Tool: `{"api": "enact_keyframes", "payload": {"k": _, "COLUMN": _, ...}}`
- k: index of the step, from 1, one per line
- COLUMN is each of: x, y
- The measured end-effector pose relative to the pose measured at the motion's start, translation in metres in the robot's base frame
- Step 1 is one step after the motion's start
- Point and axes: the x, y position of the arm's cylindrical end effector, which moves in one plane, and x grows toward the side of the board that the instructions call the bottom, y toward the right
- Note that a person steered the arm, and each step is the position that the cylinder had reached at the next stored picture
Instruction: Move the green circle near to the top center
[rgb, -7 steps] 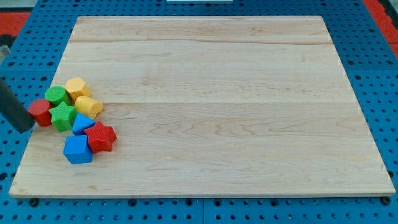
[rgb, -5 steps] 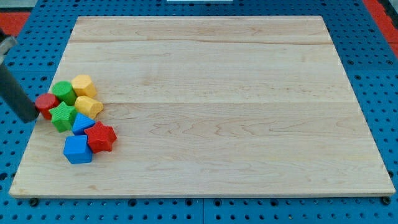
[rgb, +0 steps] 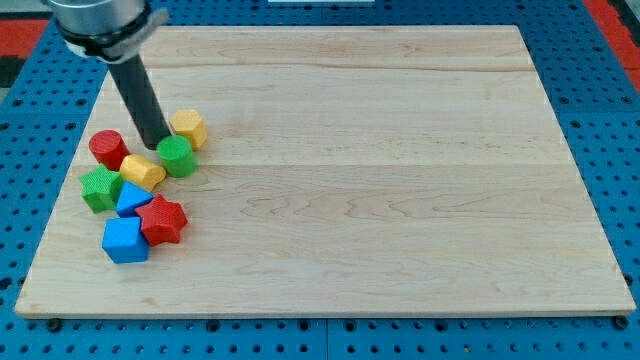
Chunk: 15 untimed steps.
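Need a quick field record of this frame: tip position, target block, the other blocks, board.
tip: my tip touches the green circle's upper-left side
target: green circle block, left part of the wooden board, not yet at top centre
adjacent: yellow hexagonal block just above the target; second yellow block at its lower left
others: red cylinder block, green star block, blue block, red star block, blue cube block
claw: none, rod only

No legible text, label, brand, number or sign — neither on the wooden board, nor on the blocks, nor on the rod.
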Motion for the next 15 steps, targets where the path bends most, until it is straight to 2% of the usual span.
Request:
{"api": "enact_keyframes", "payload": {"k": 1, "x": 0.018, "y": 0.005}}
{"api": "enact_keyframes", "payload": {"k": 3, "x": 0.019, "y": 0.003}}
{"api": "enact_keyframes", "payload": {"k": 4, "x": 0.038, "y": 0.003}}
{"api": "enact_keyframes", "payload": {"k": 8, "x": 0.067, "y": 0.190}}
{"api": "enact_keyframes", "payload": {"k": 10, "x": 0.032, "y": 0.335}}
{"api": "enact_keyframes", "payload": {"k": 11, "x": -0.009, "y": 0.363}}
{"api": "enact_keyframes", "payload": {"k": 12, "x": -0.067, "y": 0.382}}
{"api": "enact_keyframes", "payload": {"k": 13, "x": -0.096, "y": 0.370}}
{"api": "enact_keyframes", "payload": {"k": 14, "x": -0.078, "y": 0.353}}
{"api": "enact_keyframes", "payload": {"k": 15, "x": -0.078, "y": 0.349}}
